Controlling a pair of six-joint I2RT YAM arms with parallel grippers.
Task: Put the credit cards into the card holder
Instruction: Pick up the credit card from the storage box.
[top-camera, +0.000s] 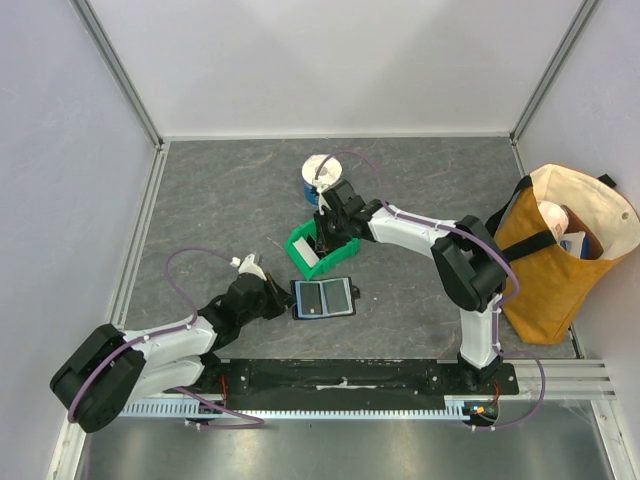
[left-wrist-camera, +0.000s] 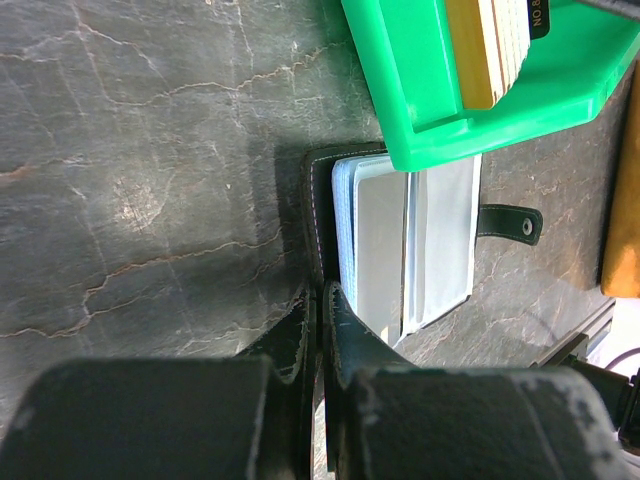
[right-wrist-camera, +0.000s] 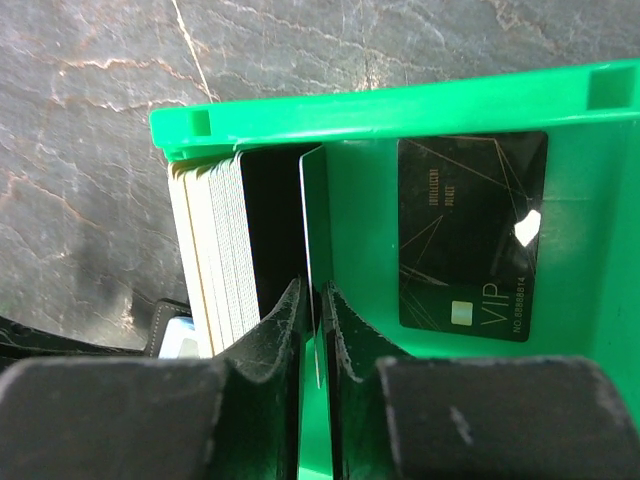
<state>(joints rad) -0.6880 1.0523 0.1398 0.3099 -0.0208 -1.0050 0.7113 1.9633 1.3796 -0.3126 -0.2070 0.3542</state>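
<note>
The card holder (top-camera: 323, 298) lies open in front of the green bin (top-camera: 322, 250), its bluish pockets facing up. In the left wrist view the card holder (left-wrist-camera: 410, 240) shows pale pockets and a snap tab (left-wrist-camera: 510, 222). My left gripper (left-wrist-camera: 322, 292) is shut on its black cover edge. My right gripper (right-wrist-camera: 313, 290) is inside the bin, shut on a thin pale card (right-wrist-camera: 312, 200) standing on edge. A black VIP card (right-wrist-camera: 470, 235) lies flat on the bin floor. A stack of cards (right-wrist-camera: 215, 250) stands against the bin's left wall.
A blue and white cup (top-camera: 318, 178) stands just behind the bin. An orange bag (top-camera: 560, 250) sits at the right edge. The bin's wall (left-wrist-camera: 500, 110) overlaps the card holder's far edge in the left wrist view.
</note>
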